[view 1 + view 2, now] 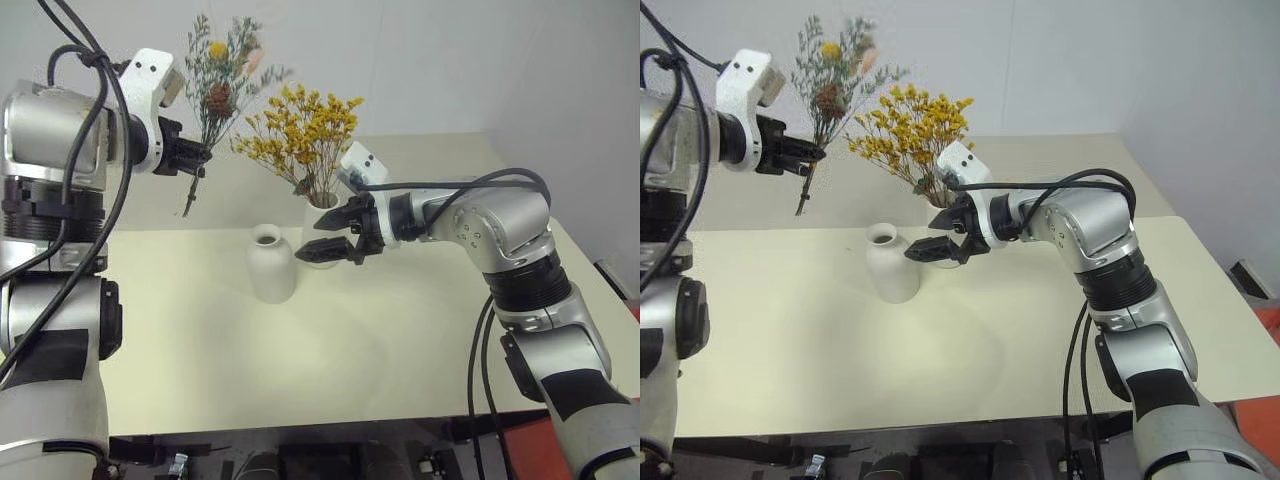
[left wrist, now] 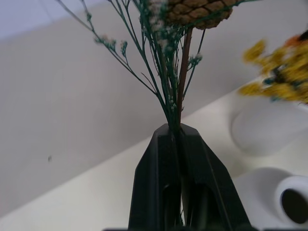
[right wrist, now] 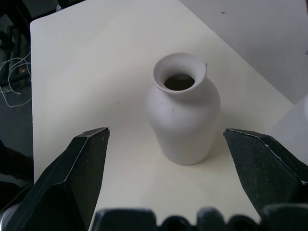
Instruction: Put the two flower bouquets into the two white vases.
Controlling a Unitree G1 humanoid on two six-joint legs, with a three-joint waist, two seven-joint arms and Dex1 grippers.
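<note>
Left eye view: your left gripper [image 1: 200,157] has the greenish bouquet [image 1: 218,92] clamped, upper left of frame. Right gripper [image 1: 325,240] gapes wide, empty, beside the bottle vase [image 1: 271,264] mid-frame; yellow bouquet [image 1: 303,132] sits in the cylinder vase [image 1: 322,212].

Greenish bouquet [image 1: 830,75] in left claw [image 1: 810,153], aloft

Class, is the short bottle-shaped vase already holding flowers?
No: the short vase stands empty, its dark mouth bare.
</note>
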